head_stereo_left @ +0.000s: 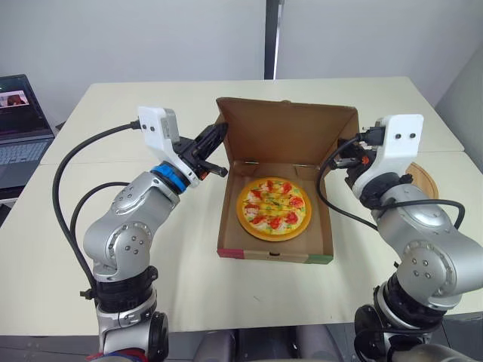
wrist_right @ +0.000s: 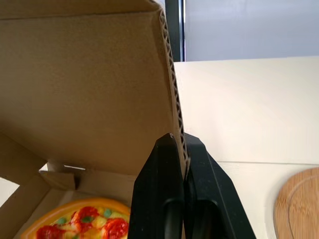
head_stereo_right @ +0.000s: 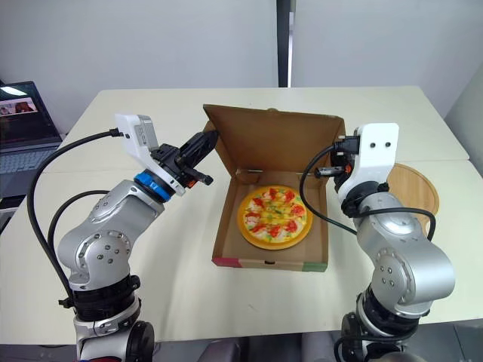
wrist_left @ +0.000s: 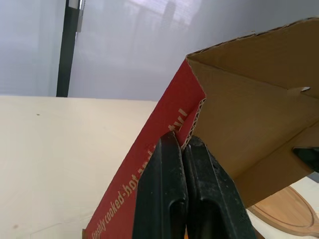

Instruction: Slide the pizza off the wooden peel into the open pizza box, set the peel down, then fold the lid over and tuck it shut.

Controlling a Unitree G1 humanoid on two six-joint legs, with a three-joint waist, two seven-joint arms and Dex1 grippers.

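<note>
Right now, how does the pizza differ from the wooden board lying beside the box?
The pizza lies inside the open box; the wooden peel lies on the table, right of the box. The pizza is topped in red, yellow and green; the peel is plain pale wood. Both look round and lie flat.

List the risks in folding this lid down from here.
1. The left gripper and right gripper each have their jaws shut on just a thin side edge of the brown cardboard lid. It may slip free or crease.
2. If the arms move unevenly, the lid could twist and drag the open cardboard box base askew.
3. The lid might come down on the round yellow-rimmed pizza rather than tucking inside.
</note>
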